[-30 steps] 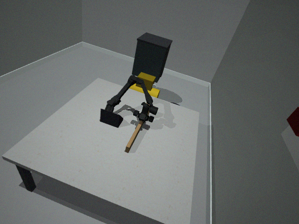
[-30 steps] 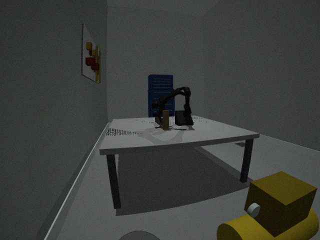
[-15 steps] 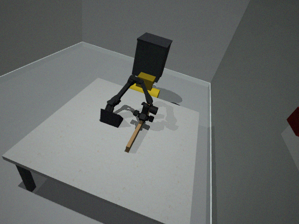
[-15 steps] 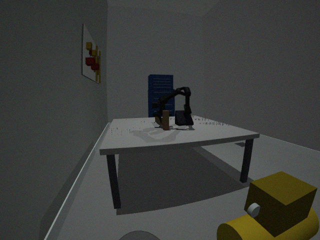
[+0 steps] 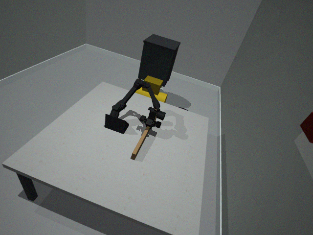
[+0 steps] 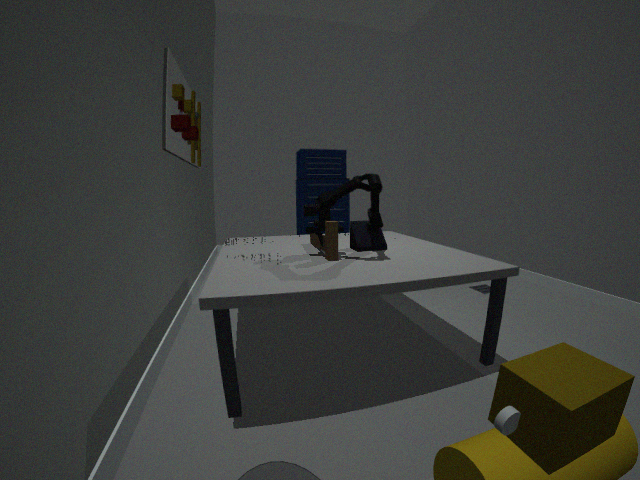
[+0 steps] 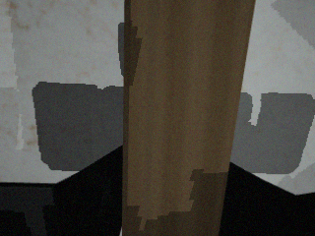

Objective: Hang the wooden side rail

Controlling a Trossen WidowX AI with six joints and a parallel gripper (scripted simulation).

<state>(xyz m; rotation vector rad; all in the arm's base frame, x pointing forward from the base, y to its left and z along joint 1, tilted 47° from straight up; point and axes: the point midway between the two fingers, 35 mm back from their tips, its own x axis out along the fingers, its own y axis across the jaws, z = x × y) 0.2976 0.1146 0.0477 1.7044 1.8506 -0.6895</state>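
The wooden side rail (image 5: 140, 144) (image 7: 182, 123) is a long, thin light-brown strip. Its far end lies on the table (image 5: 76, 164) (image 6: 413, 268) and its other end runs up under my gripper. My gripper (image 5: 151, 124) is shut on the rail near that end. In the wrist view the rail fills the middle from top to bottom. In the exterior view the wooden post (image 6: 331, 240) stands upright on the table, with the rail (image 6: 315, 240) just behind it. The arm hides the post in the top view. The steel hooks, slot and pins are hidden.
The arm's black base (image 5: 115, 124) (image 6: 367, 237) stands on the table beside the gripper. A dark cabinet (image 5: 158, 58) (image 6: 320, 180) stands off the table's far side. A yellow machine (image 5: 151, 85) (image 6: 558, 413) sits on the floor.
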